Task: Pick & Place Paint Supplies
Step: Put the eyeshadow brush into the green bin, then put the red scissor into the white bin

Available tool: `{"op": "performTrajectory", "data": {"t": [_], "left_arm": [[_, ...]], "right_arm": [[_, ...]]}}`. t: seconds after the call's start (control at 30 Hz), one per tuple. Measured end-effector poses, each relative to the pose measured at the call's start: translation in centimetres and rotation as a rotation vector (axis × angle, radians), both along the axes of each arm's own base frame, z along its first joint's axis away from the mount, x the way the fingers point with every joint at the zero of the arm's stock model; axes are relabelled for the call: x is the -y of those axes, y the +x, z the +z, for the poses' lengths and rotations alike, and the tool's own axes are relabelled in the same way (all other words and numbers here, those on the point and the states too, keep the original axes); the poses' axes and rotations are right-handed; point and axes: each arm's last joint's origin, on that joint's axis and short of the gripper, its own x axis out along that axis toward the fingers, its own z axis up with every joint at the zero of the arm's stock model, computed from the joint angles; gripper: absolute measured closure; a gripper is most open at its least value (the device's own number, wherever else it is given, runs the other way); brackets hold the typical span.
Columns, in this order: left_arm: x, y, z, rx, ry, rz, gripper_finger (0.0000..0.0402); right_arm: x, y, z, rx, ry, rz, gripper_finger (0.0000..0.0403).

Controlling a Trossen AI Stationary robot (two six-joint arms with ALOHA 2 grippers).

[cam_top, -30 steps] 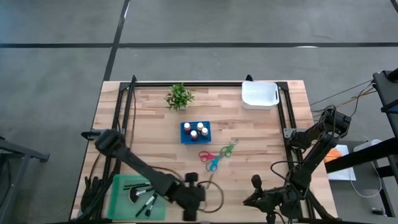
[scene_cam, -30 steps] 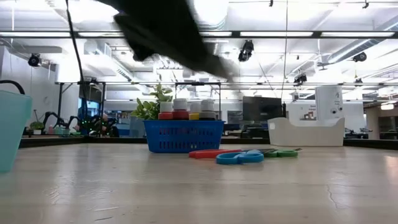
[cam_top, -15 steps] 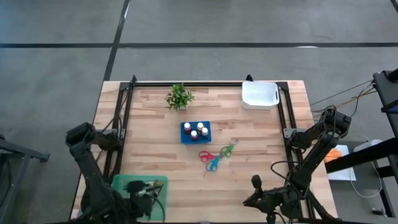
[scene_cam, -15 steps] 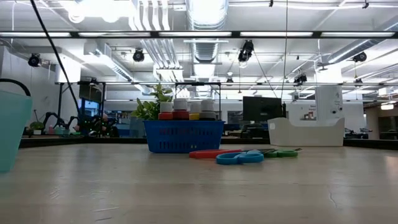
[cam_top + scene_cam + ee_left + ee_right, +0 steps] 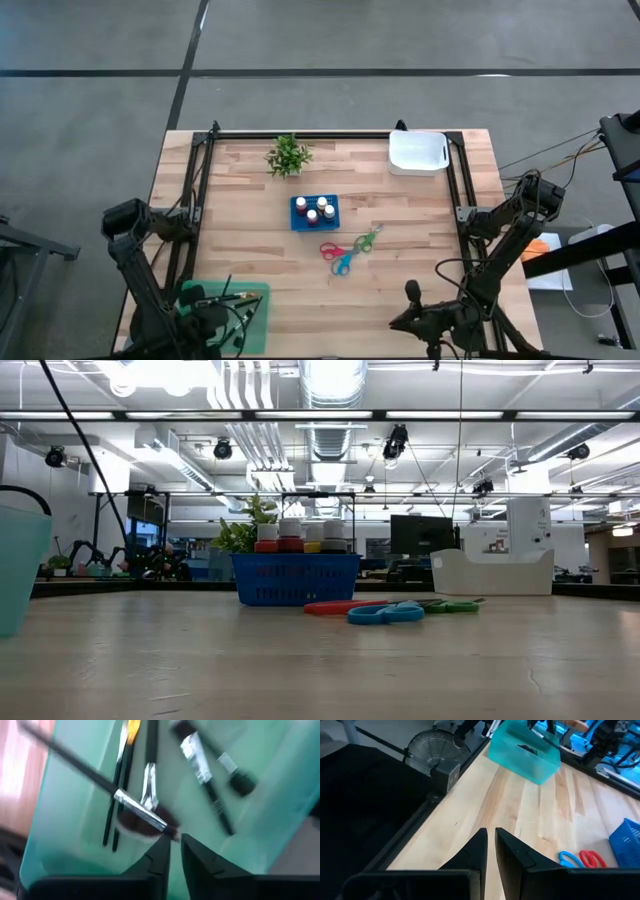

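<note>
My left gripper (image 5: 174, 845) hovers over the green bin (image 5: 256, 297) at the table's near left and is opening, empty. Several brushes (image 5: 205, 767) lie on the bin's floor. A blue basket (image 5: 315, 212) with white-capped paint bottles (image 5: 305, 536) stands mid-table. Red, blue and green scissors (image 5: 347, 250) lie flat on the wood to its near right. My right gripper (image 5: 491, 837) waits, shut and empty, at the near right edge (image 5: 395, 322). My left gripper is above a thin brush's dark end (image 5: 170, 832), just past the silver ferrule, with nothing between its two fingertips. The fingers point down into the bin. The long handle (image 5: 65, 757) slants away from the fingers, above the other brushes that lie in the bin.
A small green potted plant (image 5: 288, 155) stands at the far middle and a white bin (image 5: 417, 152) at the far right. Dark frame rails (image 5: 200, 190) run along the left and right sides. Bare wood lies between the green bin and the scissors.
My left arm has drawn back from the middle of the near edge toward the table's left and now stands folded over the green bin; it has left the low view.
</note>
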Motion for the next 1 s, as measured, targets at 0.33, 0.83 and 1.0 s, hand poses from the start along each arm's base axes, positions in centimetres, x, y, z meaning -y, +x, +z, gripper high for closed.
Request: {"op": "performTrajectory", "data": {"t": [0.33, 0.83, 1.0], "left_arm": [[1.5, 0.6, -0.7, 0.048, -0.177, -0.090, 0.0286], [1.7, 7.0, 4.6, 0.821, 0.355, -0.509, 0.0284], [-2.5, 11.8, 4.8, 0.796, 0.567, -0.405, 0.0284]], "right_arm": [[0.1, 0.1, 0.1, 0.025, -0.016, -0.037, 0.0369], [0.7, 0.0, -0.3, 0.062, -0.057, -0.140, 0.0369], [1.3, -0.3, -1.1, 0.054, -0.052, -0.173, 0.0369]]}}
